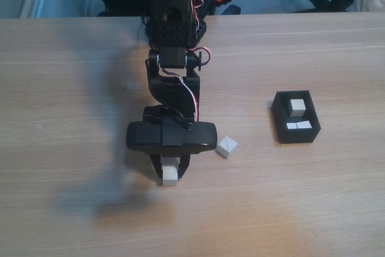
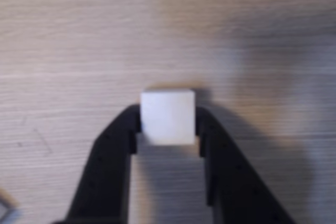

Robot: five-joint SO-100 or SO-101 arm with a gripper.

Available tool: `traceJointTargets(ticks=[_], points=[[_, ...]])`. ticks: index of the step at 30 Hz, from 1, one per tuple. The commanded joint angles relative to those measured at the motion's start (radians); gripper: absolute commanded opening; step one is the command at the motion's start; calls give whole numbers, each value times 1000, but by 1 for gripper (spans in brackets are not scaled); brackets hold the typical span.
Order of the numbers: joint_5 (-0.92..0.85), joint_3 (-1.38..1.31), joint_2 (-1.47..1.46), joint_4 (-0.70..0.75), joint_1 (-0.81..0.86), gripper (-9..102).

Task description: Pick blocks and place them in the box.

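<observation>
You'll find no readable writing anywhere. Your gripper is clenched on a white block, which sits squarely between the fingertips in the wrist view. Left of the box, a loose block lies on the table. The box holds three blocks. The wrist camera hides the upper part of the fingers in the fixed view.

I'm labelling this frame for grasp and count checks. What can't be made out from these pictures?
- Upper part of the gripper fingers, fixed view: the wrist camera body covers it.
- Whether that block is lifted or resting on the table, wrist view: blurred.
- Box contents, fixed view: its walls hide the floor; exact cube count uncertain.
- Loose block by the arm: too small for detail.
</observation>
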Motion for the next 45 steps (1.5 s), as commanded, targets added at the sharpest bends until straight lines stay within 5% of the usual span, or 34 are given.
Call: traceJointTargets(ticks=[1,11,27,45], points=[[-12,-48,11,21,-12,3],[8,-40,150,161,-75,2],[339,-95,540,673,-488,3],[695,-495,252,897,-767,5]])
